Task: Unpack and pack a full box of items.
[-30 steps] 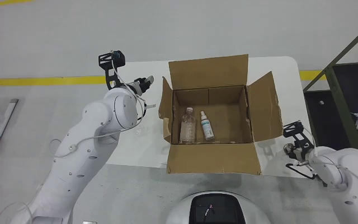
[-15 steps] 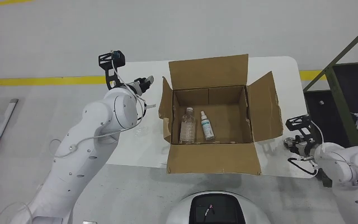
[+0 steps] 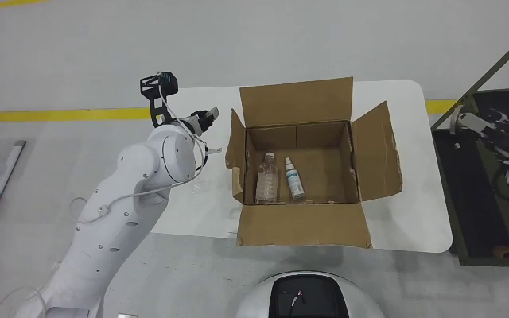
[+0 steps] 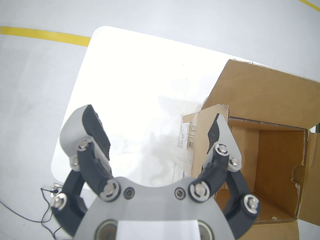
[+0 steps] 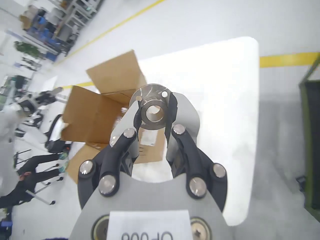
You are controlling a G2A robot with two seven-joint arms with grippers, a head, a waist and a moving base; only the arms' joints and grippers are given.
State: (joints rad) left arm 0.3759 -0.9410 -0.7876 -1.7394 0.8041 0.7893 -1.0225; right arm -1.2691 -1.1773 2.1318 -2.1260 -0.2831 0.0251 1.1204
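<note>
Packing, prob. — right gripper (image 5: 154, 111) clamps metal flange (image 5: 149, 93), left gripper (image 4: 152, 116) gapes empty — next: carry it left into box (image 3: 306, 225).

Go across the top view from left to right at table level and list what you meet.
In order: left gripper, the cardboard box's left flap, clear bottle, spray bottle, the box's right flap, bare end of the table.

Industrial hall or robot lab, not a home: pale painted floor (image 3: 79, 48), yellow floor lines (image 5: 287, 59), metal shelving racks (image 5: 75, 6) with gear far beyond the right gripper (image 5: 155, 106) fingers (image 5: 172, 106).
</note>
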